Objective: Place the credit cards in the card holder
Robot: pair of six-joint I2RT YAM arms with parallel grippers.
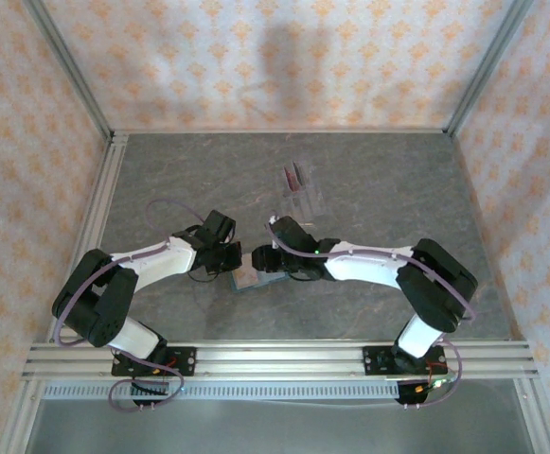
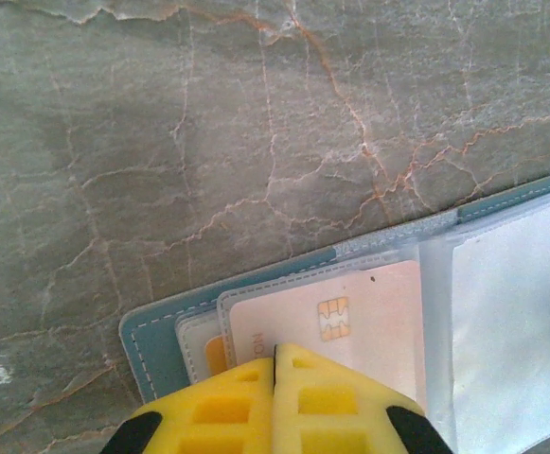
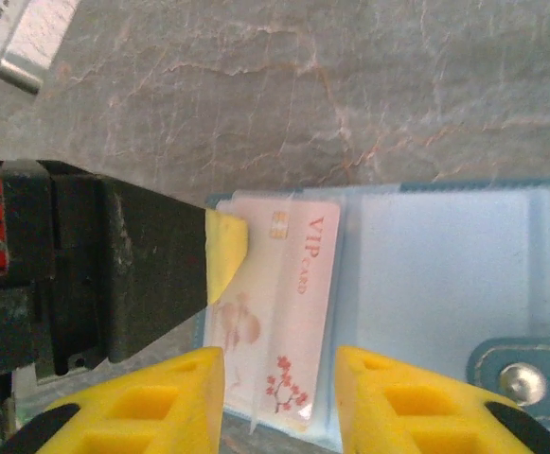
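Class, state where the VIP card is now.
Right wrist view: the VIP card lies on the open card holder, left half, framed by the open right gripper, with the left gripper at its left edge.

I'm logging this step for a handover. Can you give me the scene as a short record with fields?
card holder: open, flat on the table
VIP card: in its clear pocket, depth unclear
left gripper: fingers shut, tips at the card's edge
right gripper: fingers open, straddling the card
clear rack: farther back, holding dark cards
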